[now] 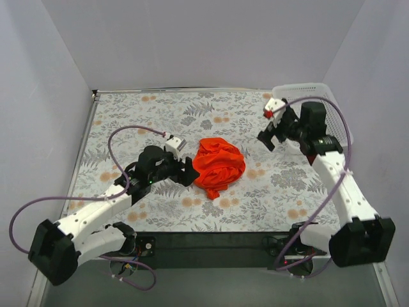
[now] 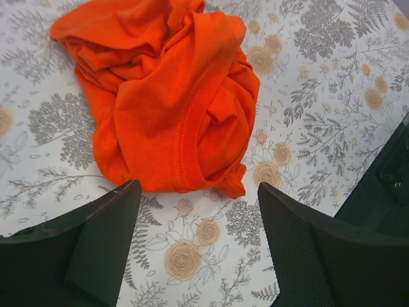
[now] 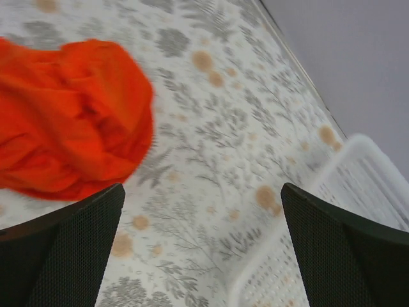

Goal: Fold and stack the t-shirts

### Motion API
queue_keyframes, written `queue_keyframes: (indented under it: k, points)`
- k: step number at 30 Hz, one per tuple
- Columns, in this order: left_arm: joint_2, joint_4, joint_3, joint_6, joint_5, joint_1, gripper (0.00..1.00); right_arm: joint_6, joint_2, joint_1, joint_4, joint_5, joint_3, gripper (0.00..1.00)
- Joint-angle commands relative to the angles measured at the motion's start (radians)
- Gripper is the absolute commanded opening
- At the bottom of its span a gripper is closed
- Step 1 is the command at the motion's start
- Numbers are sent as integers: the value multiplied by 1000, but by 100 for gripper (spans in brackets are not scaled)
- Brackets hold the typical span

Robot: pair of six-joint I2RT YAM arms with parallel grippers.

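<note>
Top view: a flower-patterned counter [image 1: 160,115] carries one bright orange-red t-shirt [image 1: 219,166], crumpled into a rounded heap near the middle, not folded. The left pincer [image 1: 190,173] sits at the heap's 9 o'clock, just beside the cloth, and points toward it. The right pincer [image 1: 268,139] hangs at the heap's 2 o'clock, apart from the cloth. A white mesh basket [image 1: 307,89] stands in the counter's far corner at 1 o'clock, behind the right arm.

Left wrist view: the t-shirt [image 2: 166,96] fills the upper half, at 12 o'clock, a stitched hem curving down its front. The left pincer [image 2: 198,192] stands wide, its two dark fingers [image 2: 102,243] at 7 and 5 o'clock, with bare counter [image 2: 319,96] between them and nothing held.

Right wrist view, slightly blurred: the t-shirt [image 3: 64,121] lies at 10 o'clock and the basket [image 3: 358,192] rim at 4 o'clock. The right pincer [image 3: 201,192] is spread wide and holds nothing.
</note>
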Motion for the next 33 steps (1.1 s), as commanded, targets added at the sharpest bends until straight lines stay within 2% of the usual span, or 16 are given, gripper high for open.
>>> queue_keyframes:
  k: [1,4,8,11,15,21,28,32,33]
  points:
    - [127,-1,109,-93,71,-9,67,-168,-174,5,-63,-491,-216,98]
    - [233,-23,181,-81,3,-58,66,-133,-291,-5,-63,-540,-345,98]
    - [333,-67,262,-49,-69,-132,65,-50,-337,-56,-48,-560,-449,97]
    - [362,-168,293,-33,-172,-170,64,-22,-359,-99,-46,-566,-457,96]
    - [329,-278,269,-17,-227,-202,64,-9,-363,-122,-48,-611,-456,96]
    - [333,-268,236,-47,-284,-227,63,7,-336,-122,-46,-605,-450,96]
    - [479,-230,288,12,-360,-235,60,18,-317,-131,-48,-597,-448,96]
    - [546,-248,333,57,-379,-239,53,21,-311,-136,-48,-600,-448,96]
    - [563,-253,347,63,-380,-241,46,21,-307,-137,-48,-598,-448,96]
